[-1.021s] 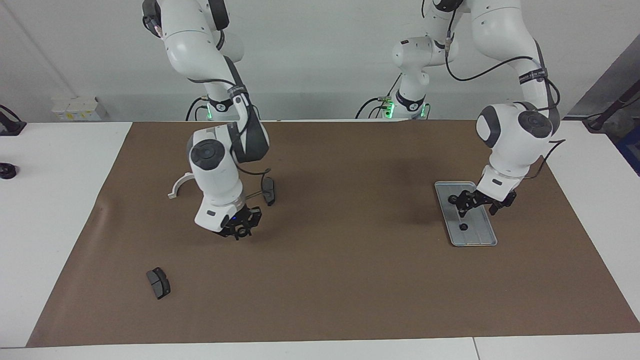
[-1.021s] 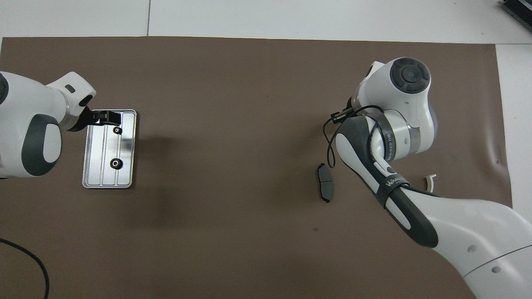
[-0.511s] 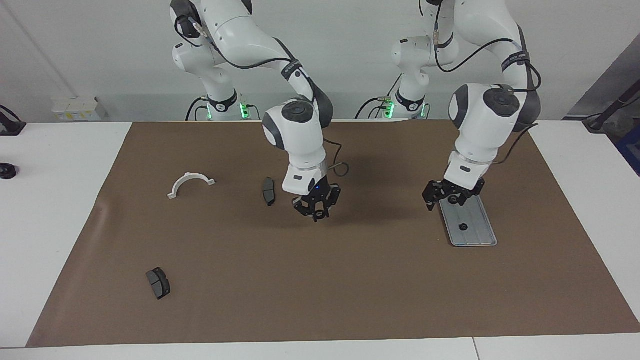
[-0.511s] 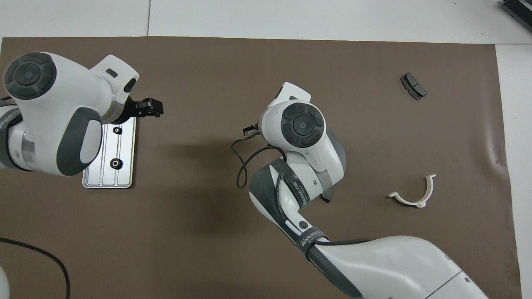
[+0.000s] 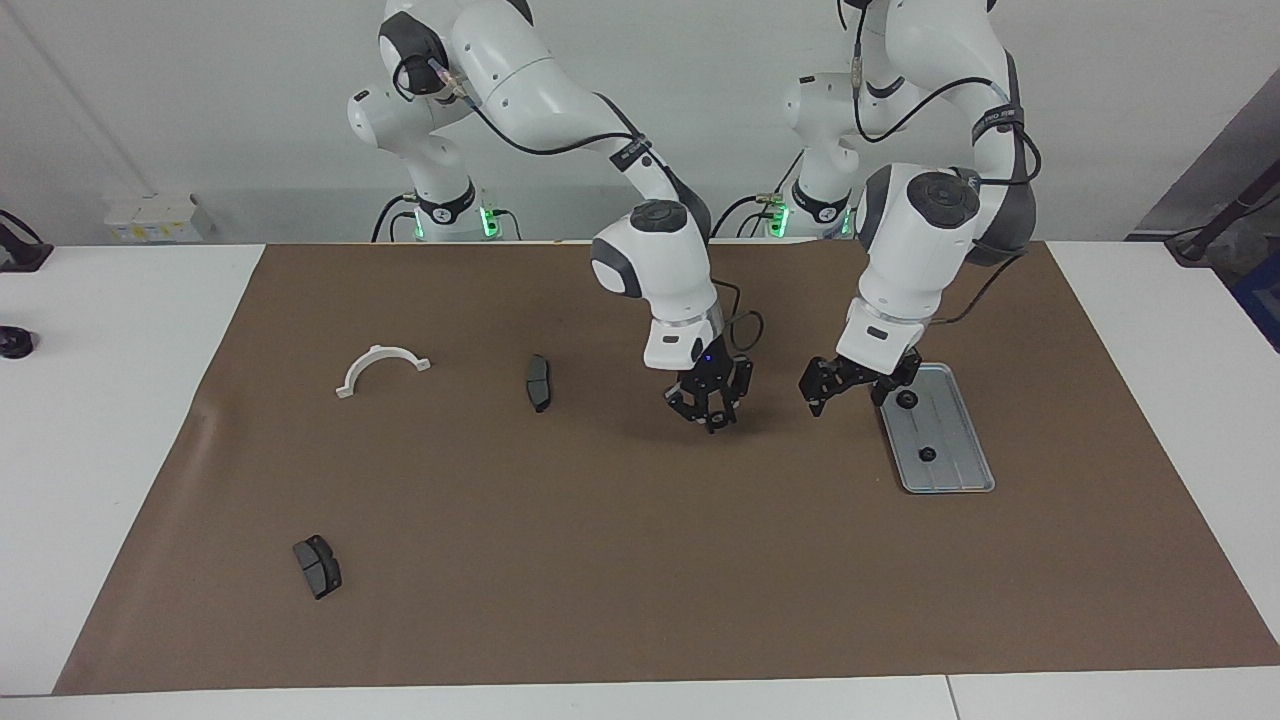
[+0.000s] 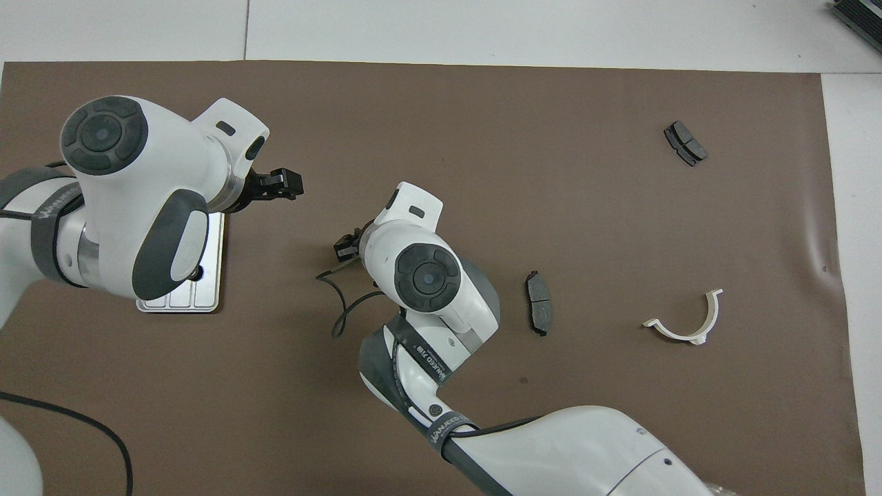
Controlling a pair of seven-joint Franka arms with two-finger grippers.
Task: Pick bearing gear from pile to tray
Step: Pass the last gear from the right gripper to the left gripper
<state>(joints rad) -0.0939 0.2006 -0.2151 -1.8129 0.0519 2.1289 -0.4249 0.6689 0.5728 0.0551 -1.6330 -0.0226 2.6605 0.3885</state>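
The silvery tray (image 5: 952,440) (image 6: 215,238) lies toward the left arm's end of the mat, with two small black gears (image 5: 906,399) (image 5: 927,453) in it. My left gripper (image 5: 848,388) (image 6: 286,187) hangs open and empty over the mat, just beside the tray. My right gripper (image 5: 711,408) (image 6: 344,249) hovers over the middle of the mat, close to the left one, fingertips shut on a small black bearing gear that hardly stands out from them. The pile is thin: two brake pads (image 5: 538,382) (image 5: 317,565) and a white half-ring (image 5: 380,368).
A brown mat (image 5: 640,560) covers the table. The parts lie toward the right arm's end: one brake pad (image 6: 538,311) near the middle, another (image 6: 685,142) farther out, and the half-ring (image 6: 685,320). A black cable (image 6: 83,427) trails near the left arm.
My right gripper rose from the mat near the pile and swept toward the tray, staying shut. The left gripper moved off the tray toward the middle, still open.
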